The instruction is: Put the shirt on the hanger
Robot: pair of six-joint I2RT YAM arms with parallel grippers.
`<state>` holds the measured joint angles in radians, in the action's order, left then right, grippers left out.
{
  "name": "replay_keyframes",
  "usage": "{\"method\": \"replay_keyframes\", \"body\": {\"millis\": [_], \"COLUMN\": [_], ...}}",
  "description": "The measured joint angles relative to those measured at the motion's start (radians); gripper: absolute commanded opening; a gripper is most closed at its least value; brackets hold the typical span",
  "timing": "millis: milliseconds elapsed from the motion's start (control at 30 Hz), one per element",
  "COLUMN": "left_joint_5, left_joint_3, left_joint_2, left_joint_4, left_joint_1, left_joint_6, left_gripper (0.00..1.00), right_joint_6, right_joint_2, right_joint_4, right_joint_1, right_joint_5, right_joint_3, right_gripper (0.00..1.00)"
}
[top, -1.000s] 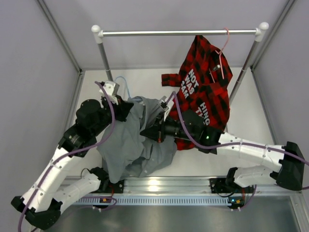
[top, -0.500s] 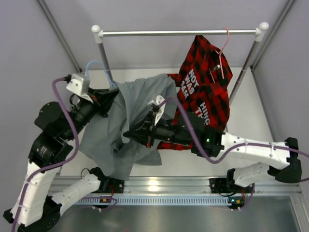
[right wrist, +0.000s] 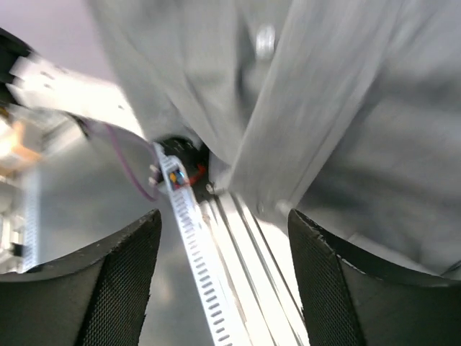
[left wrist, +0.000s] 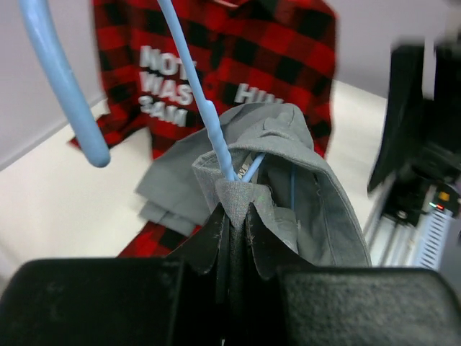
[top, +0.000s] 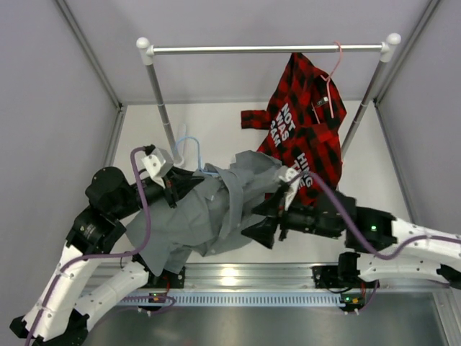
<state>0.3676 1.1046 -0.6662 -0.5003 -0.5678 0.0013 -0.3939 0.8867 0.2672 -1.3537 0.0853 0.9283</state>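
The right pincer point(top: 261, 220) has just let go and gapes empty beside the shirt point(top: 194, 216). The left pincer point(left wrist: 234, 216) stays clamped on shirt and hanger point(left wrist: 195, 79) together, carrying the garment alone.

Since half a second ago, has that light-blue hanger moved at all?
Yes. In the overhead view the hanger was left of the rail's left post; now its hook sits right of that post and lower, nearer the arms' bases.

Top view high, looking down, wrist views close up, all three sharing the grey shirt point(top: 207, 210)
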Motion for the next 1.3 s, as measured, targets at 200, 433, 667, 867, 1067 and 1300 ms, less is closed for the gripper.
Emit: {"method": "replay_keyframes", "body": {"millis": [200,433,667,867,1067,1300], "left_joint_5": [0.223,0.475,0.704,0.768,0.781,0.546], "left_joint_3": [-0.072,-0.073,-0.072,-0.072,-0.067,0.068], "left_joint_2": [-0.008,-0.031,-0.041,-0.057,-0.056,-0.037], "left_joint_4": [0.068,0.105,0.116,0.125,0.126,0.046], "left_joint_1": [0.000,0.002,0.002,0.002,0.003,0.003], "left_joint_6": [-0.033,-0.049,-0.038,-0.027,-0.022,0.018], "left_gripper": [0.00,0.00,0.00,0.00,0.00,0.98], "right_joint_6": [0.106,0.249,0.315,0.336,0.322,0.298], "right_joint_2": [-0.134,0.019,0.254,0.338,0.354,0.303], "right_joint_4": [0.079,0.135,0.146,0.132,0.107,0.062], "right_joint_1": [0.000,0.048,0.062,0.063,0.063,0.066], "right_joint_5": [-0.035,-0.084,-0.219,-0.300,-0.325,-0.210], "right_joint_3": [0.130,0.345,0.558,0.606,0.603,0.542], "right_gripper": [0.89,0.80,0.72,0.19,0.00,0.00]}}
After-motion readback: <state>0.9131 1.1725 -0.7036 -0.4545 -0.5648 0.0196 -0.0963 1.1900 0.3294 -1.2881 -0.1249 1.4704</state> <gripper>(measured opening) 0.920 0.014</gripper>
